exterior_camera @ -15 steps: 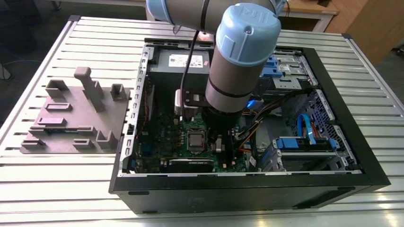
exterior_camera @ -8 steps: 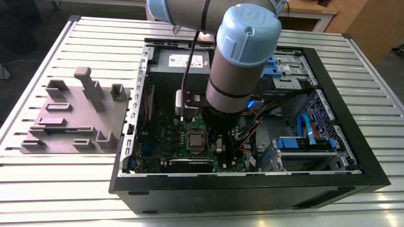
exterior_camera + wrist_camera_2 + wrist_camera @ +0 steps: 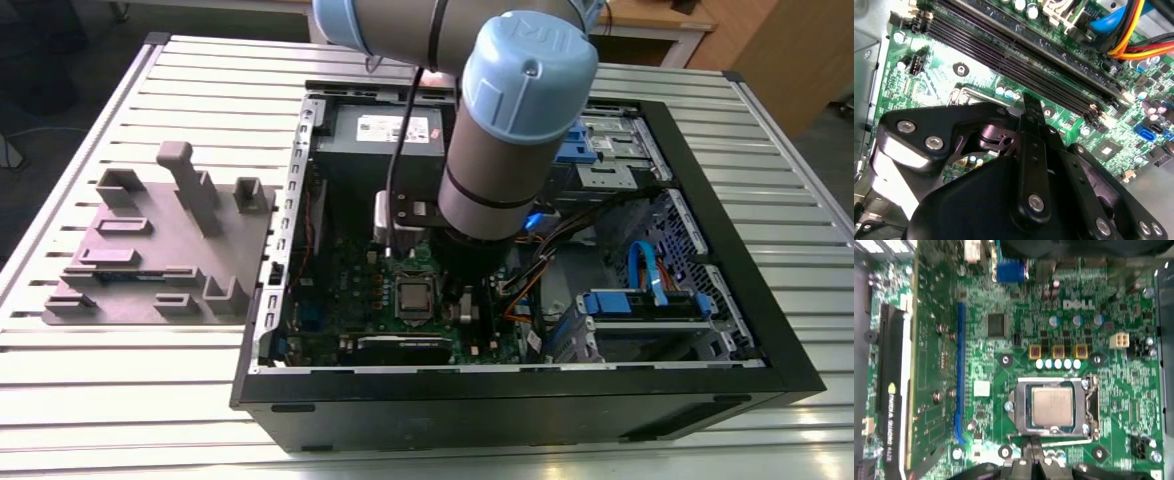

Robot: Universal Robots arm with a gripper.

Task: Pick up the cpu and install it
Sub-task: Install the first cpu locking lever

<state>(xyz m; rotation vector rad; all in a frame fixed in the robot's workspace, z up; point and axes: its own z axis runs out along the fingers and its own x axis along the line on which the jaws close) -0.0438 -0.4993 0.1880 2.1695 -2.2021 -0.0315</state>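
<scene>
The computer case (image 3: 507, 410) lies open on the table (image 3: 120, 400), over the tabletop's middle and the exterior view's right. A fixture block (image 3: 160, 250) stands beside it, near the exterior view's left edge. In the case, the cpu (image 3: 1052, 406) sits in its socket on the motherboard (image 3: 934, 315). The gripper (image 3: 1034, 441) is just beside the socket, and the power supply (image 3: 380, 135) lies along the far wall.

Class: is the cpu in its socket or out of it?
In: the cpu lies flat and square inside the socket frame, in the first wrist view.
</scene>
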